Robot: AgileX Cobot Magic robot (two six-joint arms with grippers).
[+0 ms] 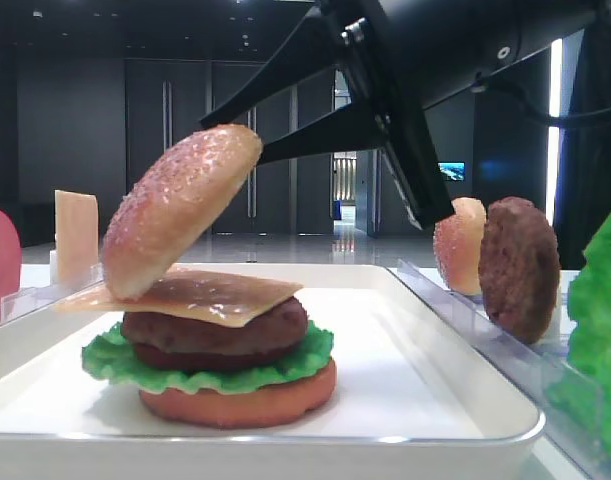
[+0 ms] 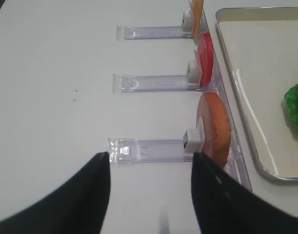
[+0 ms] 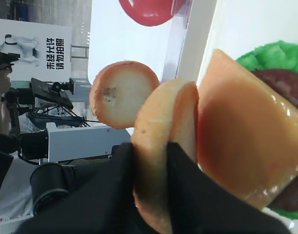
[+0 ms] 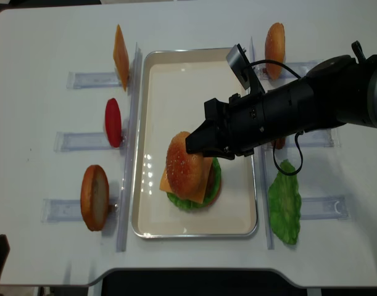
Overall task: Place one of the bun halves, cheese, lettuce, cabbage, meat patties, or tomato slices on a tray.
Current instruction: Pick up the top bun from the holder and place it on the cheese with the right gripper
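A speckled domed bun half hangs tilted over the burger stack on the white tray. My right gripper is shut on its rim, and the black fingers pinch its edge in the right wrist view. The bun's low edge touches the cheese, which lies on a meat patty, lettuce and a bottom bun. My left gripper stands open over bare table, just short of a rack, with nothing between its fingers.
Clear racks flank the tray. On the left stand a cheese slice, a tomato slice and a bun half. On the right stand a second speckled bun, a patty and lettuce.
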